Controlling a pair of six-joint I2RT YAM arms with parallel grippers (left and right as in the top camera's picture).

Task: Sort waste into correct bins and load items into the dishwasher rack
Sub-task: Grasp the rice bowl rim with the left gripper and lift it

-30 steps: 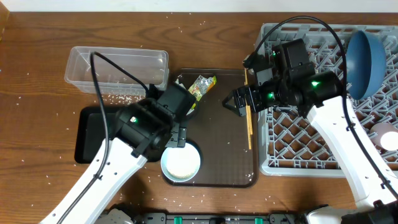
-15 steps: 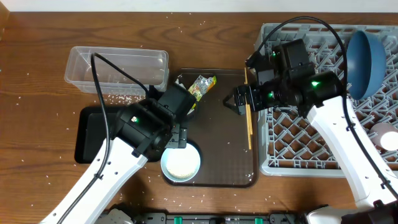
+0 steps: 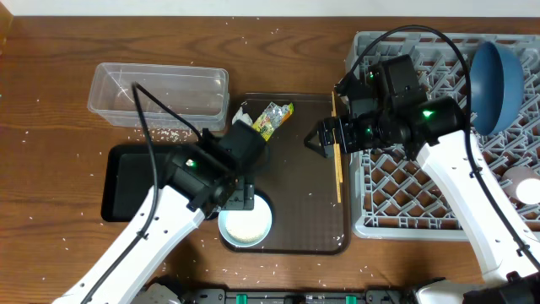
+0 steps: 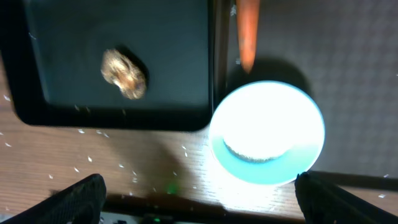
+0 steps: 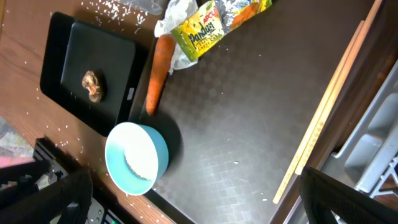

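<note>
Brown tray: chopsticks lie along one edge, carrot along the opposite.

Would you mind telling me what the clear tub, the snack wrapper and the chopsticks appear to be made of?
The clear tub is likely thin plastic, glossy; the brown of the table shows through it. The snack wrapper seems to be printed plastic film with silvery foil patches, shiny and crinkled. The chopsticks are probably wood or bamboo, pale tan and matte.
</note>
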